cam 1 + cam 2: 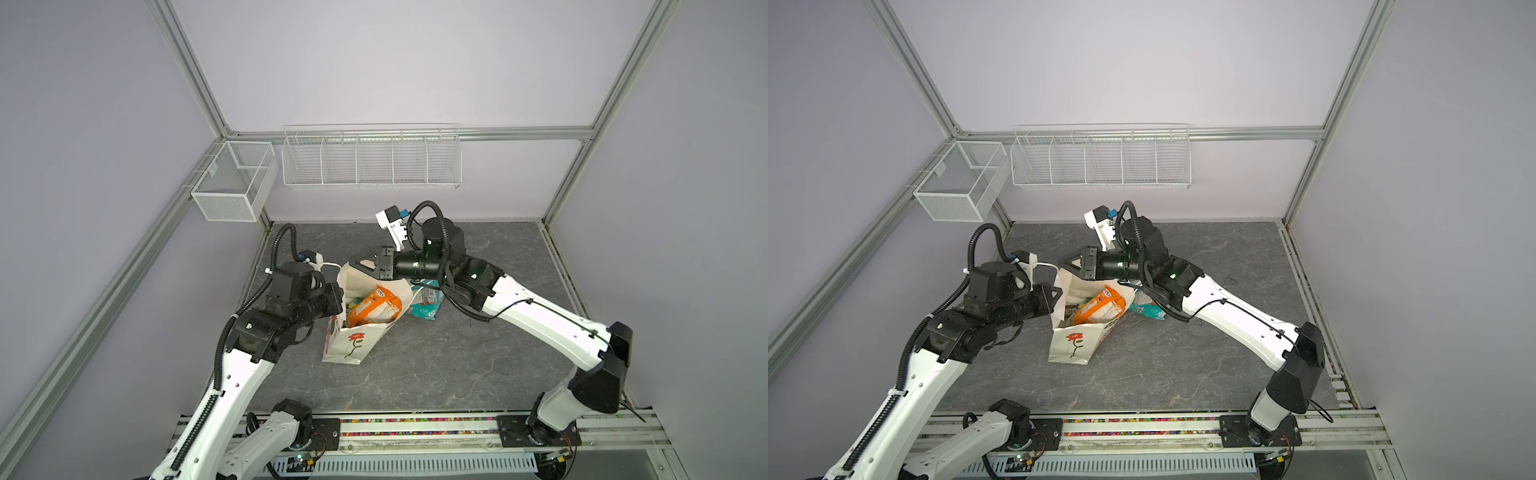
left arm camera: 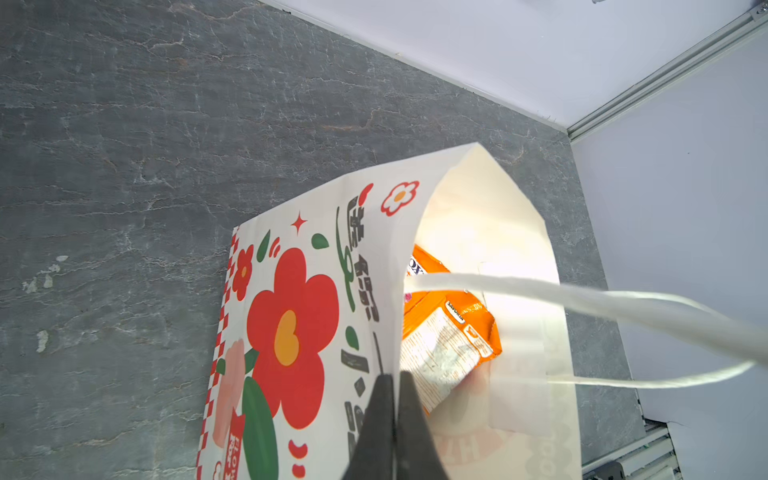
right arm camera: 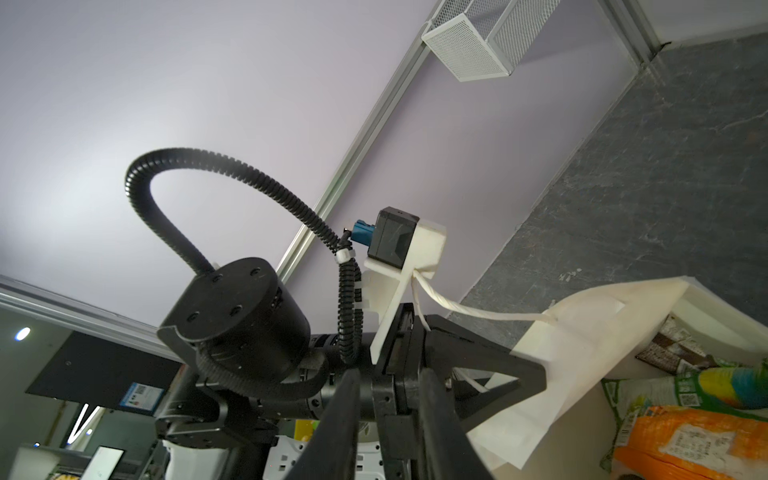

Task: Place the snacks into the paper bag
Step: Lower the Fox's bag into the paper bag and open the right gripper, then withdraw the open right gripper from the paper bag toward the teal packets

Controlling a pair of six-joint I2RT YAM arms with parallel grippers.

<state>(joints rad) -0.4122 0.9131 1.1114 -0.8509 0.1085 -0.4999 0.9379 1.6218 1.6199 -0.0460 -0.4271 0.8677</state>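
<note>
Clenched left gripper (image 2: 392,379) on the paper bag (image 1: 348,345) rim at 9 o'clock. Held right gripper (image 1: 356,264) over the 12 o'clock rim, jaws parted, grasping nothing. Saw orange bag (image 1: 374,306) poking from the mouth, and teal bag (image 1: 424,303) out on the table (image 1: 457,365) at 3 o'clock, under the right forearm. Risked a snag with cord handle (image 3: 461,311) draped against the left wrist camera mount, likely to drag and topple the leaning bag on any retreat. Risked crumpling the rim in reaching for the teal one.
</note>
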